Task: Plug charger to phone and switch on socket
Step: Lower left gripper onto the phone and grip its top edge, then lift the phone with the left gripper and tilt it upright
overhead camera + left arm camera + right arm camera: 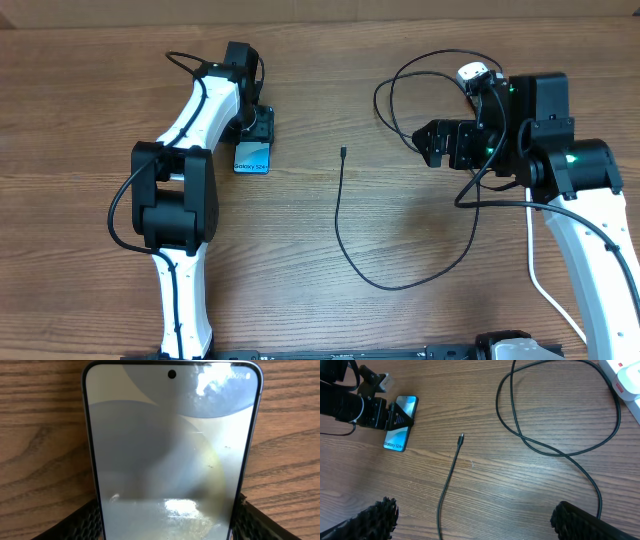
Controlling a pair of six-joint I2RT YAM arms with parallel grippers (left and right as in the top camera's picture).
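The phone lies flat on the wooden table with its light-blue "Galaxy" screen up; it also shows in the left wrist view and the right wrist view. My left gripper has a finger against each long edge of the phone around its middle. The charger is a thin black cable, its connector tip lying loose right of the phone. My right gripper is open and empty above the cable. The socket is mostly hidden by the right arm.
The black cable loops across the table's middle and curls in a ring at the back right. A thick white cord runs down the right side beside the right arm. The table is brown wood.
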